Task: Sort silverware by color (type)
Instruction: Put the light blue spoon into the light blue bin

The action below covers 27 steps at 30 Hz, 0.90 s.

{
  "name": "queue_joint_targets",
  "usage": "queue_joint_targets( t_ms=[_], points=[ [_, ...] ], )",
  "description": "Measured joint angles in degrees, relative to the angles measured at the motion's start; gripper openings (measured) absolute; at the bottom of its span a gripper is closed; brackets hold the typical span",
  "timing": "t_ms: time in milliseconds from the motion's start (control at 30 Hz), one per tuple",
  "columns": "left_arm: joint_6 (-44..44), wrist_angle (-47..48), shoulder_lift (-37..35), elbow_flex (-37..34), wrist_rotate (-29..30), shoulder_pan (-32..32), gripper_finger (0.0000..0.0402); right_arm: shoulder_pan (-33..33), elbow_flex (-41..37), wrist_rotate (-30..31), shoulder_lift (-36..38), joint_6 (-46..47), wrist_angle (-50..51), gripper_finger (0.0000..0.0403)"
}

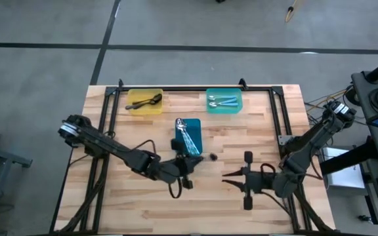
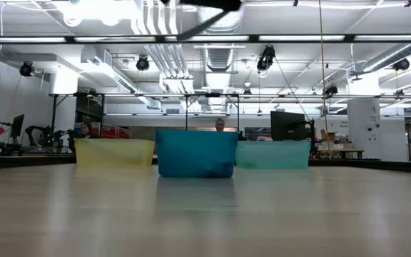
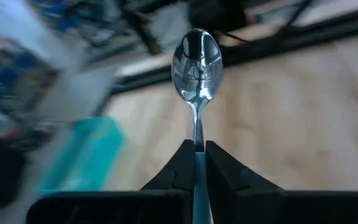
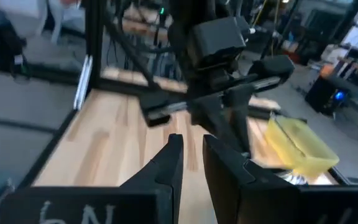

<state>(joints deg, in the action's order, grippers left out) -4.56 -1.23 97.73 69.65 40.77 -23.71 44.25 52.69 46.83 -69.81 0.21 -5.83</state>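
Item: left gripper (image 3: 197, 163), fingers (image 3: 178, 168) closed tight on the thin handle of a spoon (image 3: 197, 65); the shiny silver bowl stands up clear of the fingertips, and the handle shows a pale blue tint where it is pinched. In the high view this gripper (image 1: 184, 172) is carried above the bare wood, just short of the blue tray (image 1: 196, 124)

Item: right gripper (image 4: 191, 163), fingers set a narrow way apart, nothing seen between them; near the right side of the table (image 1: 254, 210), moving

Item: trays. Yellow tray (image 1: 136, 107) holds dark spoons (image 1: 147, 101); teal tray (image 1: 210, 107) holds blue-handled spoons (image 1: 223, 102); the blue tray holds silver spoons (image 1: 186, 136)

Item: hazards, judged. The hold is taken on a slim handle only, so the spoon may pivot or slip out during a swing. If the handle is indeed blue, a release into the nearby blue tray would mis-sort it. A low pass may clip a tray wall and shift it
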Motion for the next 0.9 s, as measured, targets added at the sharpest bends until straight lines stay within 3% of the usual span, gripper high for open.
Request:
queue_joint_targets(
  t_ms=[167,267,467,567,767,900],
  points=[
    [-3.0,0.0,-2.4,0.0,15.7,-1.5,0.0001,-0.2,0.0,9.9,-0.2,-2.4,-5.2,0.0054],
    [-2.6,0.0,-2.5,0.0,26.8,-2.3,0.0001,-2.0,-0.7,15.9,-1.0,1.9,-5.9,0.0054],
    [-0.8,0.4,-2.4,0.0,29.0,-2.5,0.0001,-10.2,-3.2,16.1,-2.8,8.1,-9.7,0.0054],
    [-1.9,0.6,-2.4,0.0,29.3,-2.4,0.0001,-14.5,-3.3,12.6,-2.5,12.9,-10.3,0.0054],
    [-3.1,0.6,-2.4,0.0,32.4,-2.2,0.0001,-20.7,-2.1,-4.6,0.0,21.5,-10.6,0.0086],
    [-3.0,0.6,-2.4,0.0,32.7,-1.5,0.0001,-23.7,-1.8,-5.8,-0.5,22.9,-10.5,0.0139]
  ],
)
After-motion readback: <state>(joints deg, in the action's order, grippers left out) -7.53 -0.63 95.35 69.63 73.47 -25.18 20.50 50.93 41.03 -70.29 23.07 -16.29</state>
